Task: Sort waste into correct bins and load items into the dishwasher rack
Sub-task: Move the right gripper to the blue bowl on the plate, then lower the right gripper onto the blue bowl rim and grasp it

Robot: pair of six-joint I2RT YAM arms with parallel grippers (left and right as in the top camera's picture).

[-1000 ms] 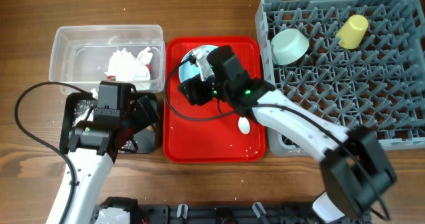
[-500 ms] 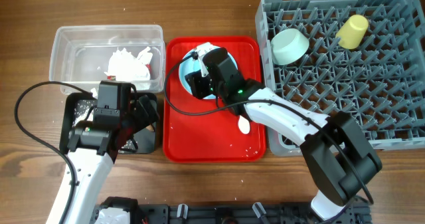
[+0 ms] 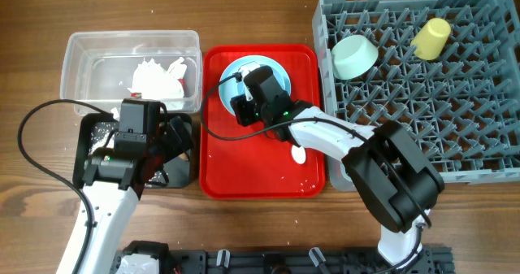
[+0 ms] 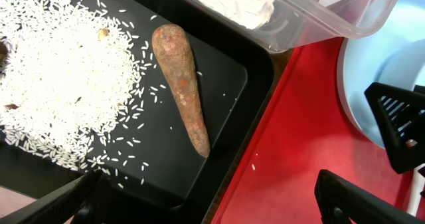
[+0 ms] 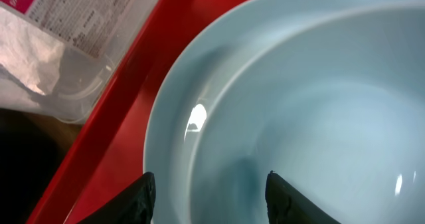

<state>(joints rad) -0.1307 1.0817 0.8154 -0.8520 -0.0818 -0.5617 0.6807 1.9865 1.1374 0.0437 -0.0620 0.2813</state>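
Closely, right jaws spread over plate (image 5: 166, 127) rim

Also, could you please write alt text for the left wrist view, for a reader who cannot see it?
A brown sausage-like food piece lies in the black tub beside a wide scatter of white rice-like crumbs. To the right is the red tray with the edge of a light blue plate; the clear tub crosses the top.

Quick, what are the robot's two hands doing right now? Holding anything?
Left hand: open, empty, above the black tub.
Right hand: open, holding nothing, low over the light blue bowl.
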